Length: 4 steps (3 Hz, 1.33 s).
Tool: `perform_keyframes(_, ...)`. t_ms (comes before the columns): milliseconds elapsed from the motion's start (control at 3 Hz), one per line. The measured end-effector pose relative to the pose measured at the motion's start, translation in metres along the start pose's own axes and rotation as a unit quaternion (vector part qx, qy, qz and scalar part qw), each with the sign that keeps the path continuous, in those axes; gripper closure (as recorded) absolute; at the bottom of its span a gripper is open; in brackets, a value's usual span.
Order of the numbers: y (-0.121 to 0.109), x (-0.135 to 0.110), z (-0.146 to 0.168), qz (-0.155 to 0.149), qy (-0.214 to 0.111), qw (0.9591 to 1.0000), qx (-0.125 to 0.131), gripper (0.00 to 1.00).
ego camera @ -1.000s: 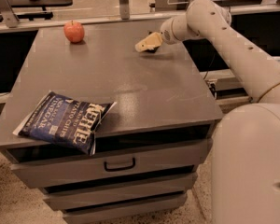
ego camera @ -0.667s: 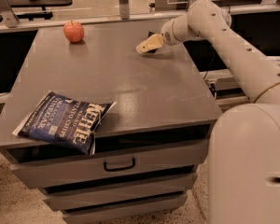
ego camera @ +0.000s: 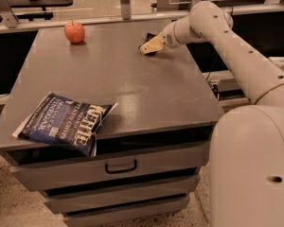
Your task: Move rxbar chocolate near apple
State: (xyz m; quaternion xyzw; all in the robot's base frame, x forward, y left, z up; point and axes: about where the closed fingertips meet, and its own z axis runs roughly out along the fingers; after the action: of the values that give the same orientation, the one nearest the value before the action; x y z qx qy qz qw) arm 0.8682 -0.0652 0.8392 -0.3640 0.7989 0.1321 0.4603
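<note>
The red-orange apple (ego camera: pixel 74 31) stands at the far left of the grey cabinet top (ego camera: pixel 123 84). My gripper (ego camera: pixel 149 46) is low over the far middle of the top, to the right of the apple and well apart from it. A small black flat thing, the rxbar chocolate (ego camera: pixel 149 35), shows only as dark edges behind and beneath the gripper's tan tip; most of it is hidden. I cannot tell whether the gripper holds it.
A large blue chip bag (ego camera: pixel 66 123) lies at the near left corner, hanging over the front edge. Drawers (ego camera: pixel 120 167) are below the top. My arm (ego camera: pixel 236 56) reaches in from the right. A rail and shelves run behind the cabinet.
</note>
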Motion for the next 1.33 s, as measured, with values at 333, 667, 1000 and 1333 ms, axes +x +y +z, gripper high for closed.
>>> perform_keyframes(333,0.007,-0.010,-0.002,-0.008,-0.011,0.9998,-0.011,0.71)
perform_keyframes(667,0.021,-0.032,-0.005,-0.025,-0.033,0.9986,-0.031,0.95)
perform_keyframes(1000,0.044,-0.061,-0.001,-0.044,-0.061,0.9947,-0.071,1.00)
perform_keyframes(1333,0.073,-0.083,0.011,-0.058,-0.081,0.9881,-0.117,1.00)
